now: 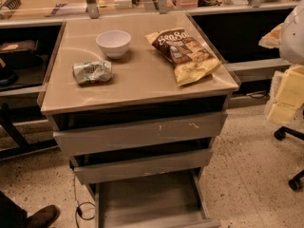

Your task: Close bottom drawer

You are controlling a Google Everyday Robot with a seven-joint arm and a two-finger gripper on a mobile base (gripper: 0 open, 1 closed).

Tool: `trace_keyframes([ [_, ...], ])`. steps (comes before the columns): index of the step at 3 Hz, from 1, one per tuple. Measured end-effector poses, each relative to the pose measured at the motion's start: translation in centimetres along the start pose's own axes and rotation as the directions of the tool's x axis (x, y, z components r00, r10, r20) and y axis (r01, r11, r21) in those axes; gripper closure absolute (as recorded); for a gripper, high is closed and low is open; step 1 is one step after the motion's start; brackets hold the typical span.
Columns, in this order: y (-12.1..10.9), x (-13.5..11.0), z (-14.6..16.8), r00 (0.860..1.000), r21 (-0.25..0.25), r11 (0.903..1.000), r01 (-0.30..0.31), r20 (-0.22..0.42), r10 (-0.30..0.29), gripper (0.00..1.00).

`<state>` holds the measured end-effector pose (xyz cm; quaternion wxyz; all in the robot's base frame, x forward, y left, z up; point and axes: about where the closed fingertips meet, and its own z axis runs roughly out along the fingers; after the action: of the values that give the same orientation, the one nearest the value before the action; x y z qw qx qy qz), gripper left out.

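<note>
Obs.: my gripper [285, 96] was at the right edge of the view, level with the cabinet top and well apart from the drawers. It was fully open and held nothing.

The bottom drawer [147, 196] was pulled well out toward the camera, its shallow grey tray exposed and its plain front at the lower edge of the view. Above it sat the middle drawer front [142, 166], and above that the widest drawer front [142, 133] with white scratch marks, each with a dark gap over it.

On the cabinet top [137, 87]: a white bowl [113, 42] at the back, a crumpled green packet [92, 72] at left, and a chip bag [186, 53] at right, all apart.

Floor: a thin cable [76, 201] left of the open drawer, and a brown shoe [42, 216] in the lower left corner.
</note>
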<state>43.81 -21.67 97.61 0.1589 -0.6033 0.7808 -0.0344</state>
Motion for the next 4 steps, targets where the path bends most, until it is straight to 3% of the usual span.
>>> trace_keyframes([
  [1,0.00,0.00,0.00,1.000,0.000,1.0000,0.000,0.000,0.000,0.00],
  [2,0.00,0.00,0.00,1.000,0.000,1.0000,0.000,0.000,0.000,0.19],
  [4,0.00,0.00,0.00,1.000,0.000,1.0000,0.000,0.000,0.000,0.65],
])
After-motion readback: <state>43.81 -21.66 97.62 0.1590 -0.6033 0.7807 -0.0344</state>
